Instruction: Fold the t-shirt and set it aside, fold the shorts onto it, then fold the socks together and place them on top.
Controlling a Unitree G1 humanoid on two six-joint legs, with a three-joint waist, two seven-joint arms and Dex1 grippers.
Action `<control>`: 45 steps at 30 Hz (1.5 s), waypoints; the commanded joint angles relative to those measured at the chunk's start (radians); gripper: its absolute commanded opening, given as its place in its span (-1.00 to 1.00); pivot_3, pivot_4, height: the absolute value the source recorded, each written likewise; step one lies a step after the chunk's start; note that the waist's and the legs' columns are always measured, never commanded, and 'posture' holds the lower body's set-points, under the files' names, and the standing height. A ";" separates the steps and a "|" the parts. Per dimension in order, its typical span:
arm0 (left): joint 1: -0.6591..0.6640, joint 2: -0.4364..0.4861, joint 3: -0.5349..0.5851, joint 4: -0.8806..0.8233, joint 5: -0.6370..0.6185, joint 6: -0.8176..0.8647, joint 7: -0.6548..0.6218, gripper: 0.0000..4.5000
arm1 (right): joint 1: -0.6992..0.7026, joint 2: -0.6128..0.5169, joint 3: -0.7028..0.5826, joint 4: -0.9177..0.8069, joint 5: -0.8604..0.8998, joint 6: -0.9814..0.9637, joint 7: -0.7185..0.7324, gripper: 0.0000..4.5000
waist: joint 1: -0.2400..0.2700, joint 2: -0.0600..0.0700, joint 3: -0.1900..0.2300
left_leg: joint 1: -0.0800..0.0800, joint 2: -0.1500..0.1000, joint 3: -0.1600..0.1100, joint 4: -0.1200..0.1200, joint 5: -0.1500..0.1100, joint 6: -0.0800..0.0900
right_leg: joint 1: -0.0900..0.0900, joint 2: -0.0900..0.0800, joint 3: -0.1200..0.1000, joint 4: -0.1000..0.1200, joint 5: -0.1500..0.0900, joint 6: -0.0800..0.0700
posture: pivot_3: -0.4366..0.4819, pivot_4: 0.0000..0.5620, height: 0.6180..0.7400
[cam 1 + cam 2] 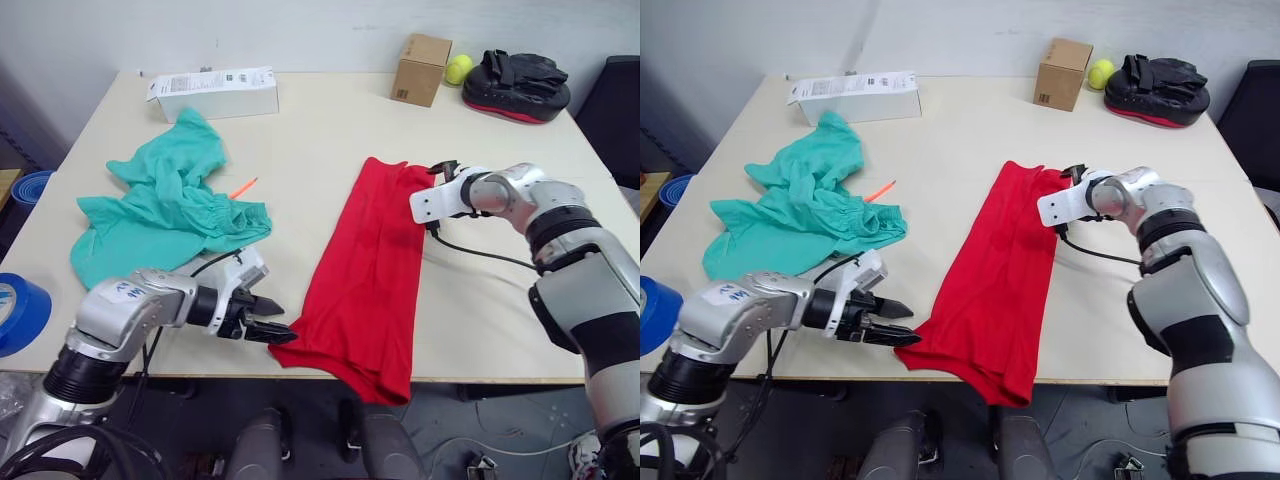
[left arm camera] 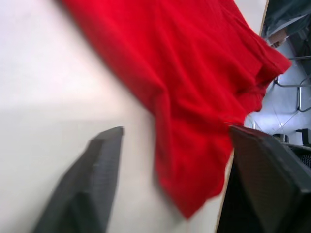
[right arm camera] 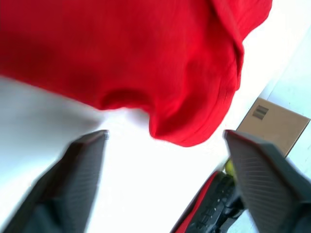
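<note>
The red t-shirt (image 1: 365, 270) lies folded into a long strip down the middle of my desk (image 1: 320, 130), its near end hanging over the front edge. My left pincer (image 1: 272, 332) is spread beside that near corner; my right pincer (image 1: 440, 170) is spread at the far corner. The teal shorts (image 1: 165, 215) lie crumpled to my left.
</note>
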 commanded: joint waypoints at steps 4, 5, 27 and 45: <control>-0.168 0.060 0.006 0.184 -0.006 -0.065 -0.111 0.98 | 0.131 -0.190 -0.141 -0.221 0.274 -0.292 0.325 1.00 | 0.006 -0.001 0.000 | 0.000 0.000 -0.001 0.000 0.000 0.000 | 0.001 0.000 -0.001 -0.001 0.000 0.000 | -0.05 -0.47 1.00; -0.219 0.049 -0.013 0.252 0.016 -0.081 -0.116 0.98 | 0.189 -0.231 -0.162 -0.293 0.371 -0.328 0.429 1.00 | 0.011 -0.002 0.001 | 0.000 -0.001 -0.002 0.000 0.000 0.000 | 0.002 0.000 -0.002 -0.001 0.000 0.001 | -0.05 -0.47 1.00; -0.893 -0.509 -0.080 1.530 0.413 -0.480 -0.184 0.98 | 1.084 -0.504 -0.387 -1.459 0.924 0.033 0.720 1.00 | 0.031 -0.014 0.009 | -0.004 0.001 -0.004 0.005 -0.003 0.000 | 0.001 0.000 -0.005 -0.003 0.000 0.004 | -0.05 -0.47 1.00; -0.881 -0.630 0.118 1.606 0.464 -0.506 0.034 0.13 | 1.079 -0.373 -0.375 -1.424 0.731 0.066 0.643 -0.02 | 0.033 -0.015 0.010 | -0.007 0.000 -0.007 0.007 -0.003 0.000 | 0.000 -0.001 -0.009 -0.003 0.000 0.004 | -0.05 -0.47 1.00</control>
